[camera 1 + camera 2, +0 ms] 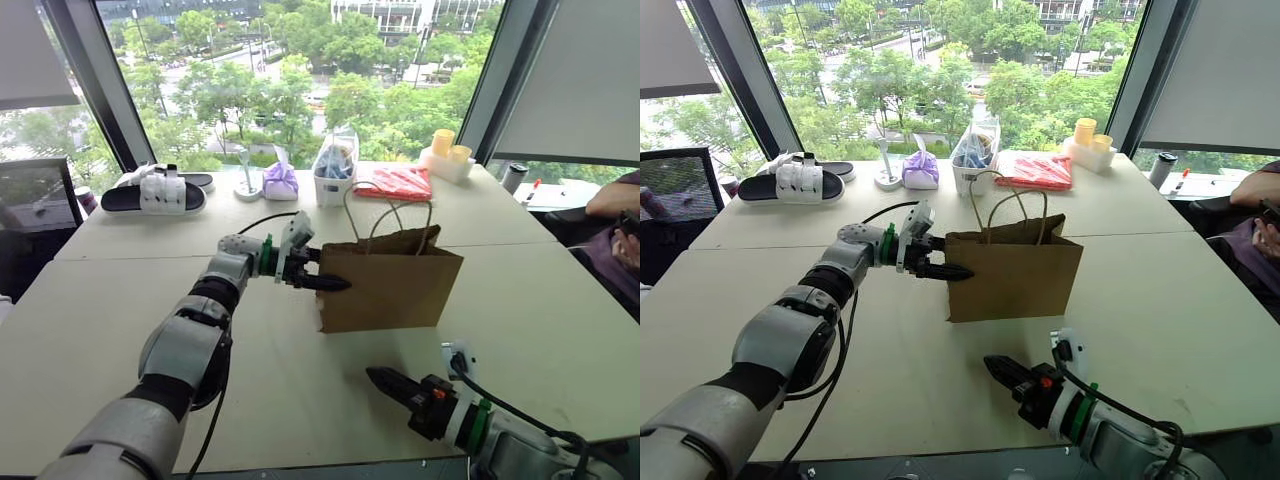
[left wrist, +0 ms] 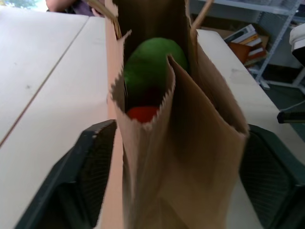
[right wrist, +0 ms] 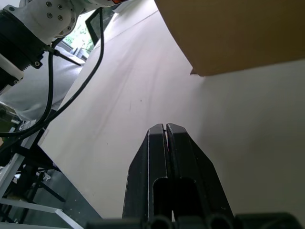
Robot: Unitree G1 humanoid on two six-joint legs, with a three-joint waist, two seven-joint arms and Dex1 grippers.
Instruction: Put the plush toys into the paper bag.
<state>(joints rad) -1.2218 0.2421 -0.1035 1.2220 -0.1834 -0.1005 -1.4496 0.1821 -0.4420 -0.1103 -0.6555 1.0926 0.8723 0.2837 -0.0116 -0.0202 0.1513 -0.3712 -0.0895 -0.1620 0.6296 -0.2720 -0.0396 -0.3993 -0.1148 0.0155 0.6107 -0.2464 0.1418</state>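
Note:
The brown paper bag (image 1: pixel 390 285) stands upright in the middle of the table, its twine handles up. Inside it lies a light green plush toy (image 2: pixel 151 64) with a red patch, seen through the bag's open mouth. My left gripper (image 1: pixel 325 272) is at the bag's left end, open, with one black finger (image 2: pixel 88 176) on each side of the bag's narrow wall. My right gripper (image 1: pixel 376 377) is shut and holds nothing; it hovers low over the table in front of the bag, pointing toward the bag's near left corner (image 3: pixel 195 71).
Along the far edge by the window lie black-and-white sandals (image 1: pixel 155 190), a purple cloth bundle (image 1: pixel 280 180), a clear plastic bag of blue items (image 1: pixel 335 165), a red packet (image 1: pixel 398 183) and yellow cups (image 1: pixel 445 150). A person's arm (image 1: pixel 612 200) rests at the right. A white camera mount sits on my right wrist.

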